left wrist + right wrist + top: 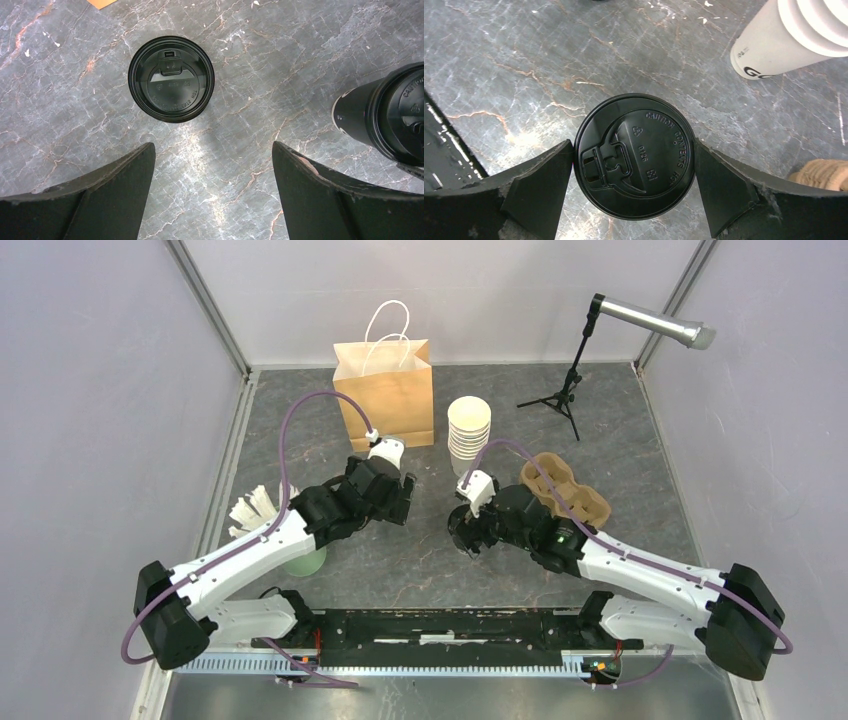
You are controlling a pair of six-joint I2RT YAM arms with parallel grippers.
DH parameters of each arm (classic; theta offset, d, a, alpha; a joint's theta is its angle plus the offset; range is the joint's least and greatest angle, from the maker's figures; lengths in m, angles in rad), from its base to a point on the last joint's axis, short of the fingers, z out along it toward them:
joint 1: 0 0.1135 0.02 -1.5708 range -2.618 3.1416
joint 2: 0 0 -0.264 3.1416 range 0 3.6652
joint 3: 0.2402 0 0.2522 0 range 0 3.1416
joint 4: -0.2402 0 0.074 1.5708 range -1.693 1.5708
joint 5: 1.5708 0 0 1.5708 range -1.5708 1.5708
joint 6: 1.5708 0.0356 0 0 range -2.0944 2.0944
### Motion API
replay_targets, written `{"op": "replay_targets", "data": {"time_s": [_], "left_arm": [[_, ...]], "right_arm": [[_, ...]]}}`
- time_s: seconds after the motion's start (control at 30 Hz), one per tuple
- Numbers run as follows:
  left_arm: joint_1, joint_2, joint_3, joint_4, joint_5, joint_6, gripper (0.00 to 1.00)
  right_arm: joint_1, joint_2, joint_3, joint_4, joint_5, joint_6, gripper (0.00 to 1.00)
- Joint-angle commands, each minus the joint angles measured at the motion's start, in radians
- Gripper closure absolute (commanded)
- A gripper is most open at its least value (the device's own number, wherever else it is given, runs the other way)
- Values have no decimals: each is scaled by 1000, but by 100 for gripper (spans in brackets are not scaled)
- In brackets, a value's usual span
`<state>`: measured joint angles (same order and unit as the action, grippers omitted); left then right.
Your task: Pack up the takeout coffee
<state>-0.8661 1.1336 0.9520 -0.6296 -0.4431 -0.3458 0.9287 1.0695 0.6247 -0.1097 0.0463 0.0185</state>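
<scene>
One takeout coffee (171,79), seen from above as a round black lid, stands on the grey marble table ahead of my left gripper (212,150). That gripper hangs open with only bare table between its fingers. A second takeout coffee (634,160) stands between the fingers of my right gripper (634,145), which press against both sides of its lid rim. The same cup shows at the right edge of the left wrist view (400,115). Both grippers (395,495) (468,530) are near the table's middle.
A brown paper bag (385,390) with white handles stands at the back. A stack of lidless cream cups (468,428) is to its right. A cardboard cup carrier (565,490) lies behind my right arm. A microphone stand (565,390) occupies the back right. White paper items (255,508) sit left.
</scene>
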Motion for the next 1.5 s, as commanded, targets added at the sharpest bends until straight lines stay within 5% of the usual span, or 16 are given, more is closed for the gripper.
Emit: {"op": "replay_targets", "data": {"time_s": [0.0, 0.23, 0.43, 1.47], "left_arm": [[-2, -21, 3, 44, -11, 34, 7], [-2, -35, 5, 41, 4, 30, 7], [-2, -42, 11, 30, 17, 30, 7], [-2, -25, 25, 13, 20, 33, 6]], "right_arm": [[4, -3, 19, 30, 107, -11, 8], [-43, 2, -2, 94, 345, -62, 6], [-188, 45, 8, 232, 252, -25, 8], [-367, 78, 29, 47, 408, 31, 7]]}}
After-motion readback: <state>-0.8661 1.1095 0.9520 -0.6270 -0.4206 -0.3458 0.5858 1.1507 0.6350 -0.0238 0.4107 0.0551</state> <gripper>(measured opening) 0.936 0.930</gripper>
